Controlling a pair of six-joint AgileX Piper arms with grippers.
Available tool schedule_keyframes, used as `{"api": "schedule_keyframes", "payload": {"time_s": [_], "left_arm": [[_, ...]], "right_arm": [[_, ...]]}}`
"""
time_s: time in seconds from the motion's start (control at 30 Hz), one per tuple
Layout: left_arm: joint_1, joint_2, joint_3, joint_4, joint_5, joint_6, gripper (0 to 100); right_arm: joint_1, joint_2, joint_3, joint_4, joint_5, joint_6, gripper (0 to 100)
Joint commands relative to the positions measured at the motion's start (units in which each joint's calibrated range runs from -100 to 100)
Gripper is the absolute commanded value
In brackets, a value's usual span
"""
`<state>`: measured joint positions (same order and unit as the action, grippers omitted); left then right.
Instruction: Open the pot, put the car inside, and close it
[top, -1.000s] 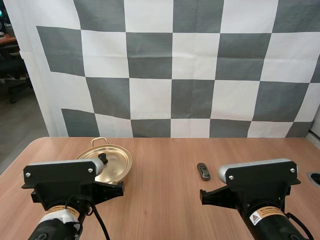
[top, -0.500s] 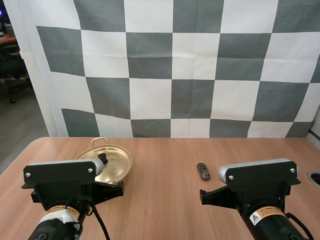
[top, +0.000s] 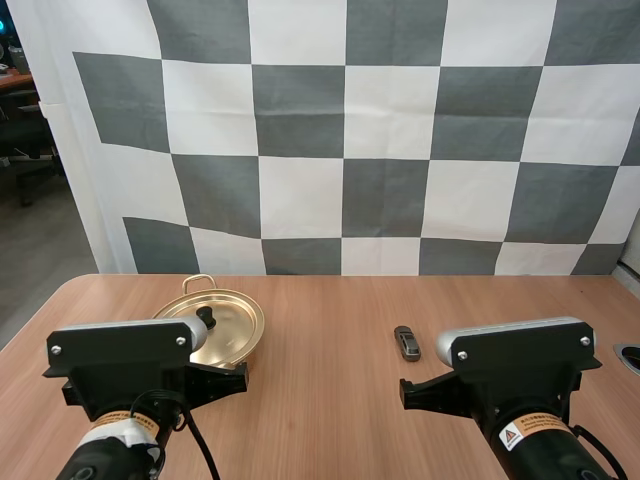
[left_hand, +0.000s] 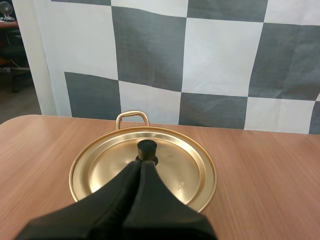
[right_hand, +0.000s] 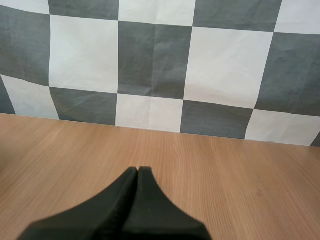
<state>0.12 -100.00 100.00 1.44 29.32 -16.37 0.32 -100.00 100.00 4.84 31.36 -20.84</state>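
So the shallow round gold metal pot (top: 232, 322) sits on the light-brown wooden table (top: 330, 400), left-hand side, w/ its flat gold lid (left_hand: 185, 170) on and the round black knob (left_hand: 146, 148) sticking up in the middle. A thin loop handle (left_hand: 132, 115) pokes out at the far rim. The left gripper (left_hand: 139, 163) has both black fingers pressed together into one wedge w/ nothing in them. The tips aim right at the knob from the near side, v. close, but can't tell if they touch it. The small dark grey toy car (top: 407, 342) lies on the table's right half, well apart from the pot. In the high view it's just ahead of the right arm's wrist block and a bit to its left. The right gripper (right_hand: 138, 170) is closed up too, fingers together, empty, hovering over bare wood.
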Motion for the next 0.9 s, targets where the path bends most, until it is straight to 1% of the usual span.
{"api": "schedule_keyframes", "payload": {"time_s": [0.0,0.7,0.87], "left_arm": [[0.02,0.00,0.00,-0.06,-0.03,0.05,0],[0.02,0.00,0.00,-0.06,-0.03,0.05,0],[0.02,0.00,0.00,-0.06,-0.03,0.05,0]], "right_arm": [[-0.04,0.00,0.00,0.04,0.06,-0.01,0],[-0.04,0.00,0.00,0.04,0.06,-0.01,0],[-0.04,0.00,0.00,5.57,0.06,-0.02,0]]}}
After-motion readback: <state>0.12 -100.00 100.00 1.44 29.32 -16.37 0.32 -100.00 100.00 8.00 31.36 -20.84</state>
